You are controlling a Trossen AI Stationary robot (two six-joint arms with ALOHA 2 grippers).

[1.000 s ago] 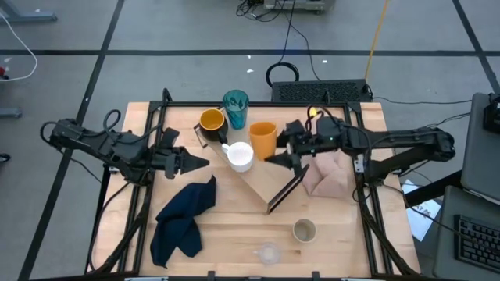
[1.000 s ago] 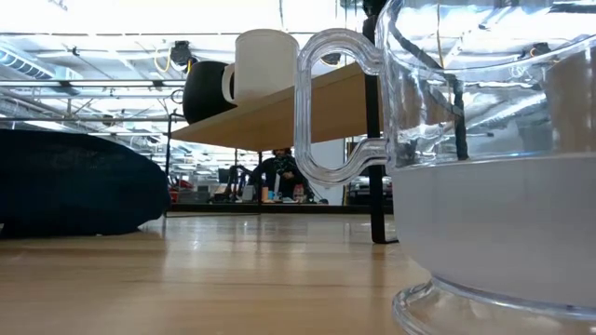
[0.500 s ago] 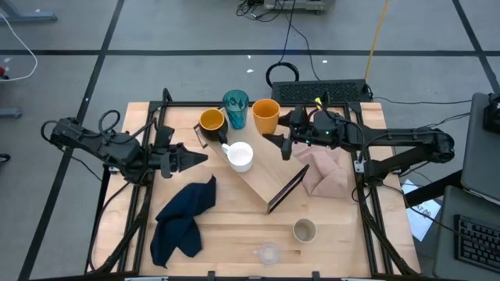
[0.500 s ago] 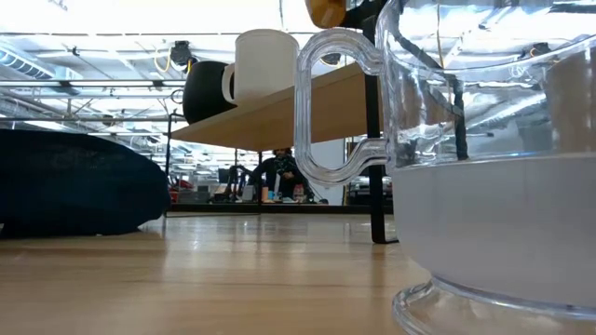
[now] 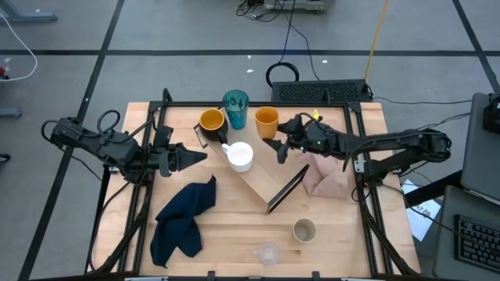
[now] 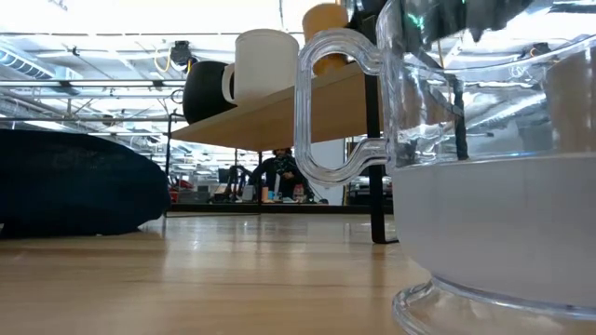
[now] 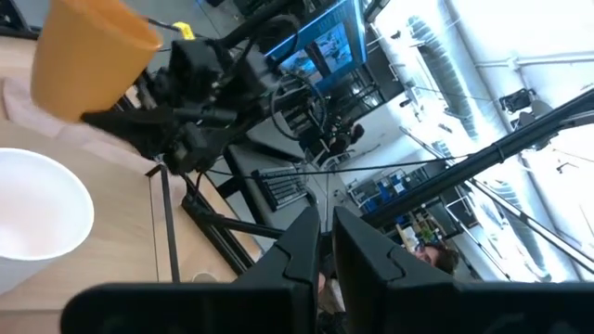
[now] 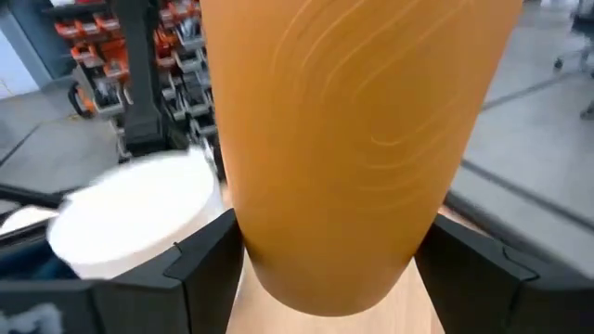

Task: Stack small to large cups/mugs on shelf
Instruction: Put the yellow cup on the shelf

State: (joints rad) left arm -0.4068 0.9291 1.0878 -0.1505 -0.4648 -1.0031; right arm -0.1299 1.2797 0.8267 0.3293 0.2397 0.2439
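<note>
My right gripper [image 5: 275, 140] holds a small orange cup [image 5: 266, 122] above the far end of the light-wood shelf [image 5: 269, 173]. In the low view the orange cup [image 6: 326, 26] shows just over the shelf top [image 6: 279, 116], beside the white mug [image 6: 265, 63] and the dark-sided mug [image 6: 205, 91] that stand on it by their bases. A teal tumbler [image 5: 236, 108] stands behind them. A beige-grey cup [image 5: 304, 230] and a clear cup [image 5: 269, 254] stand on the table near the front edge. My left gripper [image 5: 201, 157] hovers shut, left of the white mug. My right gripper pinches the orange cup's side wall [image 8: 255, 246] between its two fingers, one finger [image 8: 209, 274] on each side, low on the cup. The fingers come about level from the table's right. The cup's mouth faces up. Whether its base touches the shelf, I cannot tell.
A dark blue cloth [image 5: 183, 218] lies heaped at the front left. A pinkish-beige cloth [image 5: 326, 176] lies right of the shelf, under my right arm. The clear cup [image 6: 484, 186] fills the low view's right side. Bare wood lies between the cloth and the front cups.
My right gripper has carried the orange cup from over the shelf's middle toward the table's far edge, then down toward the shelf top; its wrist has turned on the way. The jaws have stayed on the cup.
</note>
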